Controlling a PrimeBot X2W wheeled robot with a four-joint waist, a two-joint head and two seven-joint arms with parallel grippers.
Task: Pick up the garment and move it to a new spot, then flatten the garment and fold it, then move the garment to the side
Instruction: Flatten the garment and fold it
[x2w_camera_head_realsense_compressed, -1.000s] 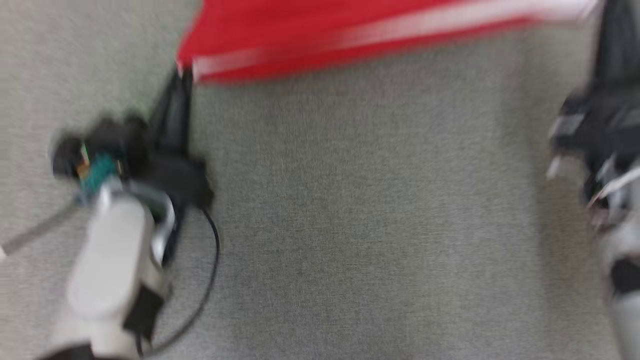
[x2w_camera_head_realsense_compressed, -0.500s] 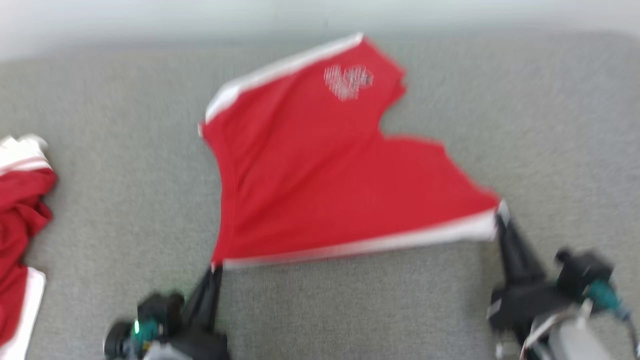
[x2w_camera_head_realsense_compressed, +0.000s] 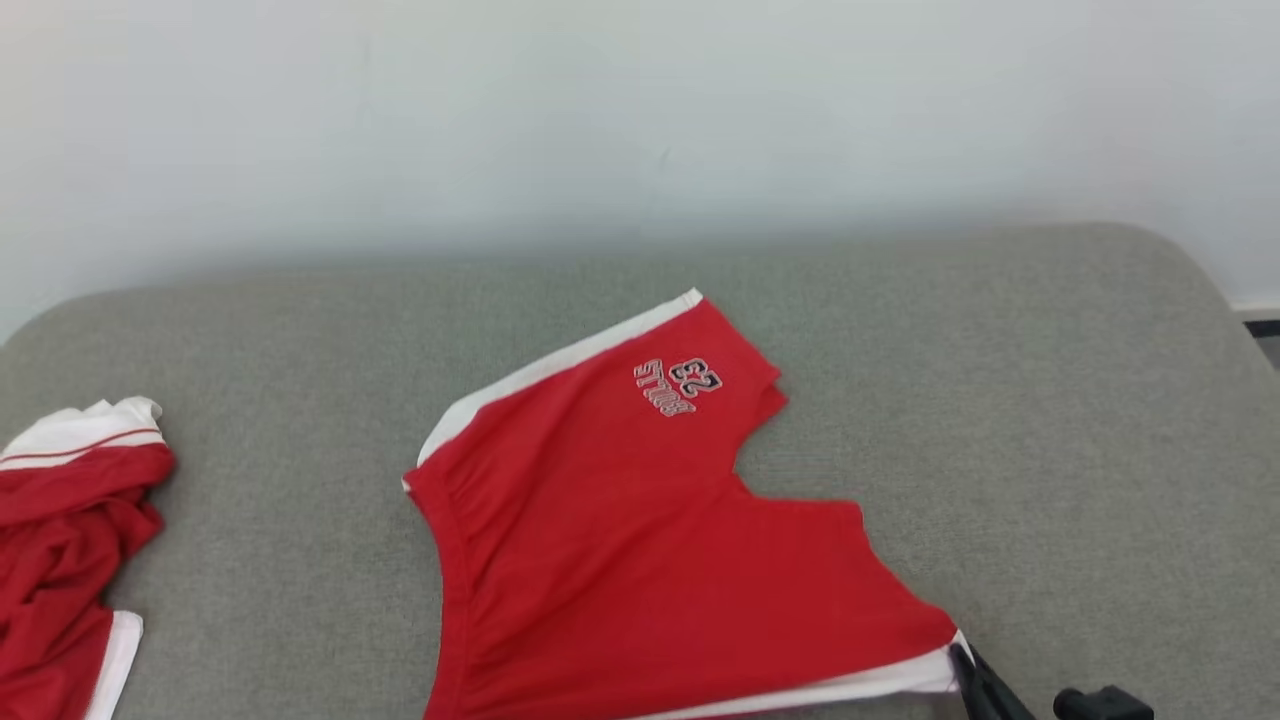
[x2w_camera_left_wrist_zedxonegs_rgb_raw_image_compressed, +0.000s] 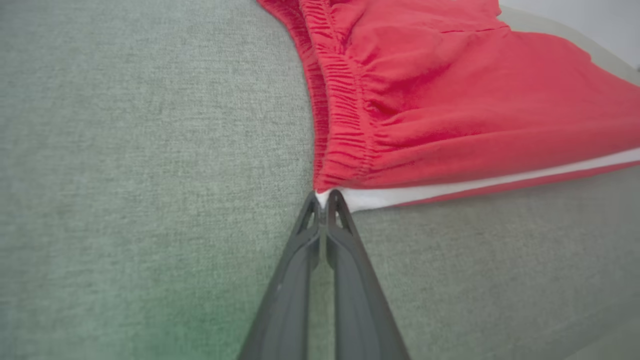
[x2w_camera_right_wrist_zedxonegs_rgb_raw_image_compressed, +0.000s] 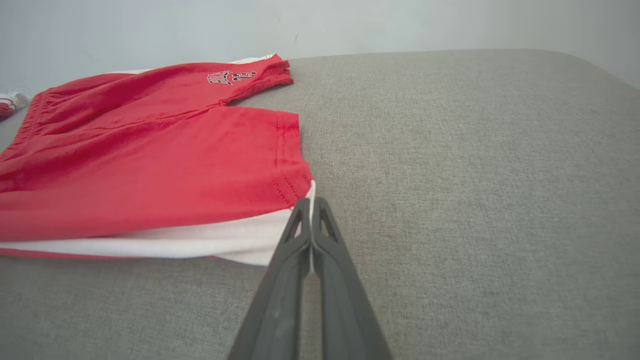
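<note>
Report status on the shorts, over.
Left gripper shut on waistband corner of red shorts. Right gripper shut on leg-hem corner. Shorts spread on grey cushion, unfolded. Second red garment heaped left, apart.

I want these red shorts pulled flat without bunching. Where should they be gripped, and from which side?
Grip the red fabric shorts at both ends of the near white side stripe: waistband corner and leg-hem corner, coming in low from the near edge. That edge lies straight on the grey cushion; the left hand and right hand are pinched there.
</note>
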